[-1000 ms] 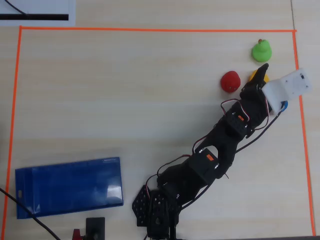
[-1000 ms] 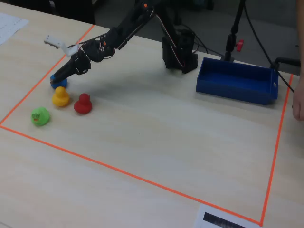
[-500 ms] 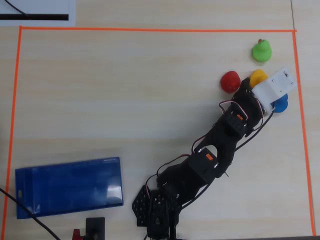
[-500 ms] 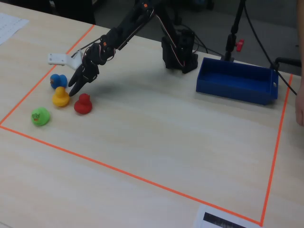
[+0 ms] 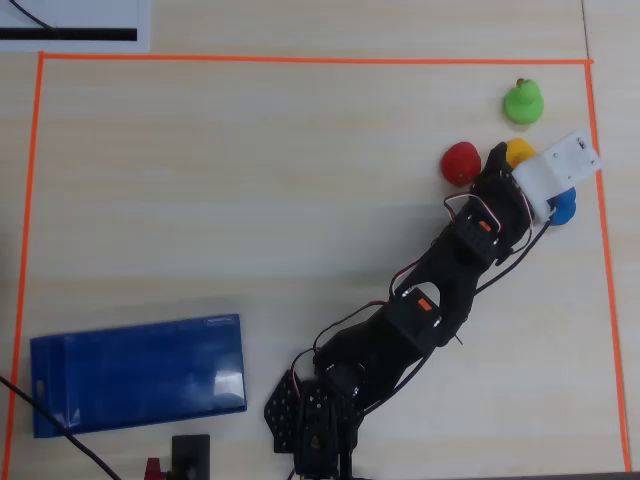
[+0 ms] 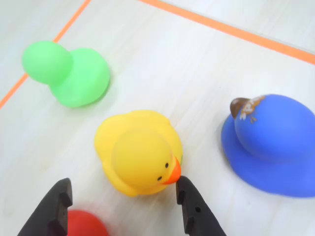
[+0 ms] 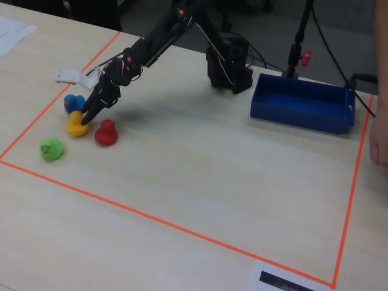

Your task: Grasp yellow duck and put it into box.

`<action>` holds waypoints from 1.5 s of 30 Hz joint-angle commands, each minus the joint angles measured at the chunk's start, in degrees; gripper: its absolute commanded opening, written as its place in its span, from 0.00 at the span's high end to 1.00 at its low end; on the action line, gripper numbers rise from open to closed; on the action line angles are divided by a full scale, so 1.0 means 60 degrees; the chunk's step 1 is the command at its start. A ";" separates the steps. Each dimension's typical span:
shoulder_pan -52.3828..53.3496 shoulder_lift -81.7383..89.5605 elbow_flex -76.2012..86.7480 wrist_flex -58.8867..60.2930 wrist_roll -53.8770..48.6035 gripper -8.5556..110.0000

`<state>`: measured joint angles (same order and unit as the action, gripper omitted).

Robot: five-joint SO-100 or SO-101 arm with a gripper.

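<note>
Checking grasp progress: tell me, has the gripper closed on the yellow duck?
No: in the wrist view the gripper is open, its fingertips flanking the yellow duck with gaps.

Looks like I'm working in somebody's hobby robotics lab setup

I'm sitting on a pale wood-grain table (image 7: 200,176) with an orange tape border (image 7: 151,218) marking off my workspace. A clamped stand (image 7: 295,45) and loose black cables (image 7: 327,42) are hanging around behind me, and a printed paper sheet (image 5: 70,22) is lying just outside the tape.
</note>
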<state>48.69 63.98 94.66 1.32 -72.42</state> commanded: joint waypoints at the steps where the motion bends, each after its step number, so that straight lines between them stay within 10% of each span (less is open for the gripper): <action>1: -0.0132 -0.0103 -0.0835 -0.0337 0.0073 0.68; 14: -0.0146 -0.1611 -0.2563 -0.0132 0.0220 0.69; 20: -0.0278 -0.1758 -0.2769 -0.0337 -0.0073 0.93; 29: -0.0410 -0.0513 -0.2329 0.0278 0.0337 0.93; 45: -0.2549 0.7705 0.1333 0.8467 0.1143 0.93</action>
<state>35.68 94.13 93.78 41.66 -63.98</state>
